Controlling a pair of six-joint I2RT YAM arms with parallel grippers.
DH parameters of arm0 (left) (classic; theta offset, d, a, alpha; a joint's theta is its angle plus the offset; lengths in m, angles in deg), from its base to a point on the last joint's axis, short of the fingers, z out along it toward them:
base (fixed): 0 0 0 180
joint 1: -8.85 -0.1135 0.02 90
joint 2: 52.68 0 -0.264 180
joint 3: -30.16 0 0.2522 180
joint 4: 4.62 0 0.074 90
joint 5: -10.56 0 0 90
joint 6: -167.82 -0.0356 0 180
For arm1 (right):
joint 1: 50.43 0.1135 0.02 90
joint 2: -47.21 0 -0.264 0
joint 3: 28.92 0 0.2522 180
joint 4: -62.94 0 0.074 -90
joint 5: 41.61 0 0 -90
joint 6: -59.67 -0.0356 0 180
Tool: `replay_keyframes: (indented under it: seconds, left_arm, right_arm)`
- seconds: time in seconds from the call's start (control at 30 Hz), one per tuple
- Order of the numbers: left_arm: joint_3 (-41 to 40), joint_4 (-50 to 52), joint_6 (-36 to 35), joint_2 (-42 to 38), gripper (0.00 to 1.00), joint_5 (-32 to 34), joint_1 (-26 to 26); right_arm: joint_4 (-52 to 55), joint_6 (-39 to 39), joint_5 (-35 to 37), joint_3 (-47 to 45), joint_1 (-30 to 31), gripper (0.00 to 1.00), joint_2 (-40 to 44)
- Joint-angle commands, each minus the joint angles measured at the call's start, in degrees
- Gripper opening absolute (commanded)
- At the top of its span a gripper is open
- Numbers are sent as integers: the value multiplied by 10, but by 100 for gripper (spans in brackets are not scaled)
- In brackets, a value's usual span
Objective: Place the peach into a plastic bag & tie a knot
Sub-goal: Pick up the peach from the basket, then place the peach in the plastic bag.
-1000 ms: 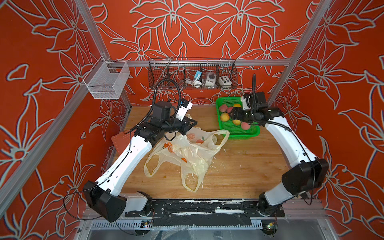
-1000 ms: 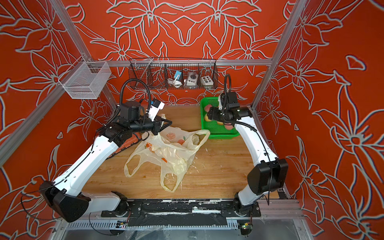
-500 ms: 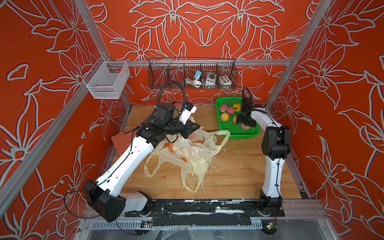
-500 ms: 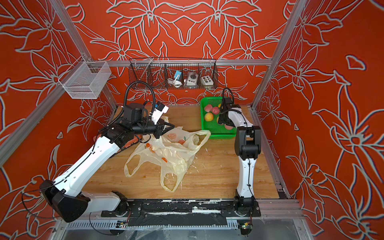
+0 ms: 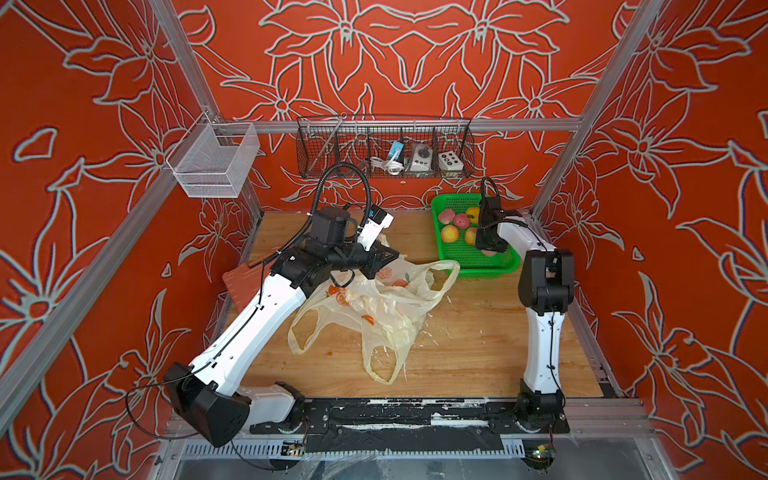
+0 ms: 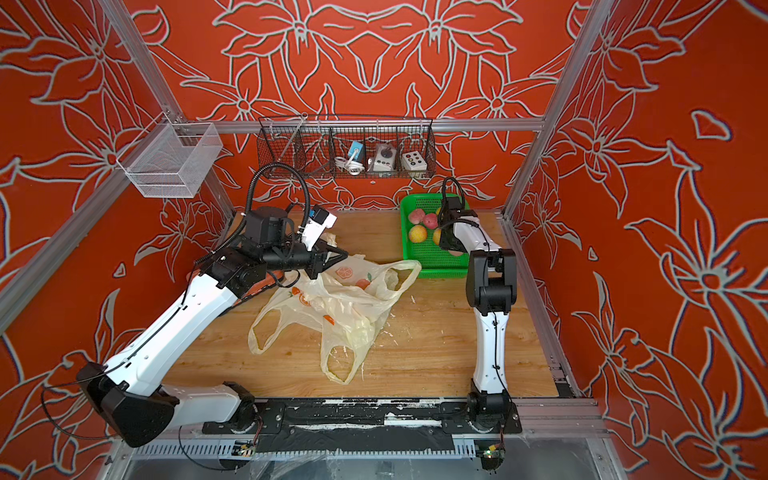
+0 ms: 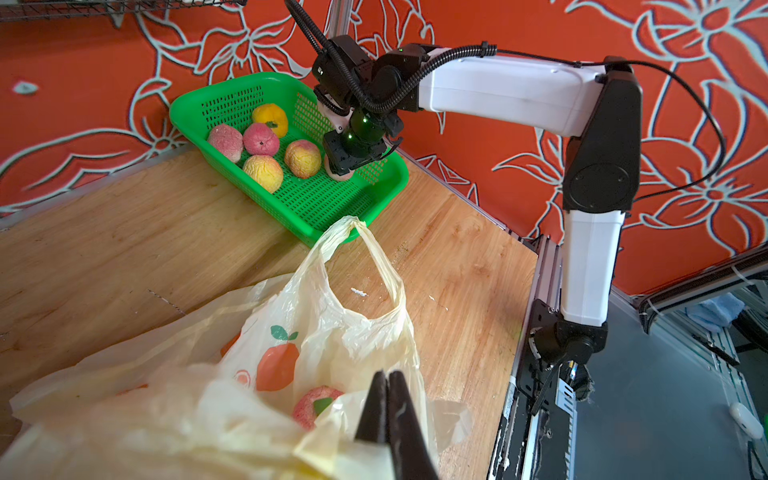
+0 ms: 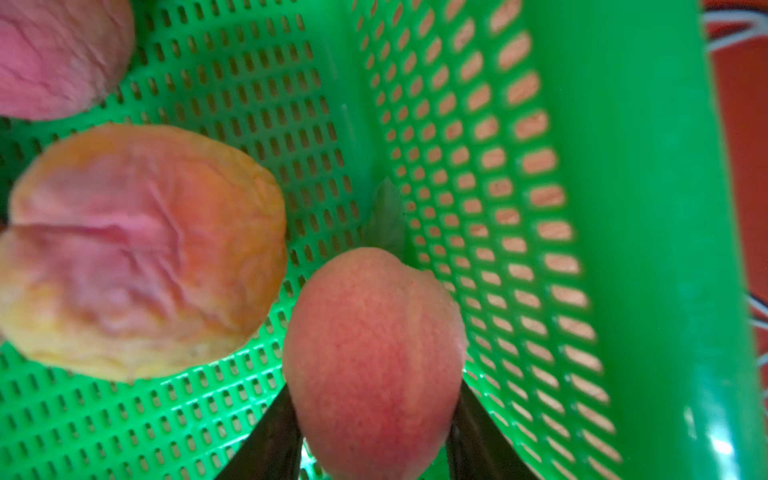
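Note:
A cream plastic bag [image 5: 390, 299] [image 6: 349, 299] printed with oranges lies crumpled mid-table. Its handle loops [image 5: 382, 365] lie loose and apart, and no knot is in view. My left gripper [image 7: 387, 374] [image 5: 388, 259] is shut on the bag's far rim and holds it up. Down in the green basket [image 5: 473, 266] [image 8: 656, 249] at the back right, my right gripper [image 8: 374, 390] [image 5: 490, 249] has a finger against each side of a pink peach [image 8: 374, 353]. The peach rests on the basket floor by the side wall.
Several more peaches [image 5: 449, 233] [image 8: 141, 249] and a yellow fruit [image 5: 472, 212] lie in the basket. A black wire rack [image 5: 384, 149] hangs on the back wall and a white mesh box [image 5: 212, 166] on the left frame. A reddish board [image 5: 241, 282] lies at the table's left edge.
The right arm folded upright and lowered its gripper into the basket, then its jaws narrowed onto the peach. The left gripper stayed almost still with the bag rim.

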Motion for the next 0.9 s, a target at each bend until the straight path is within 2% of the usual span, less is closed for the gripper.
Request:
replay_keyframes:
  seconds: [0.0, 0.27, 0.5, 0.6, 0.67, 0.73, 0.87]
  left_arm:
    - [1, 5, -15, -15, 0, -6, 2]
    - [3, 1, -16, -11, 0, -7, 1]
    - [27, 9, -24, 0, 0, -15, 0]
    - [39, 6, -21, 5, 0, -33, 0]
    - [47, 1, -16, 7, 0, -45, 0]
    - [55, 2, -11, 7, 0, -64, 1]
    - [36, -30, 6, -8, 0, -90, 0]
  right_arm:
    - [-11, -4, 0, -30, 1, 35, 68]
    - [-7, -8, -115, -108, 36, 30, 215]
    - [44, 23, -258, -164, 155, 28, 399]
    - [22, -14, -374, -204, 204, 27, 450]
    - [6, -33, -430, -216, 253, 27, 454]
    - [-27, -58, -456, -226, 296, 27, 438]
    - [-116, -107, -511, -237, 333, 27, 365]
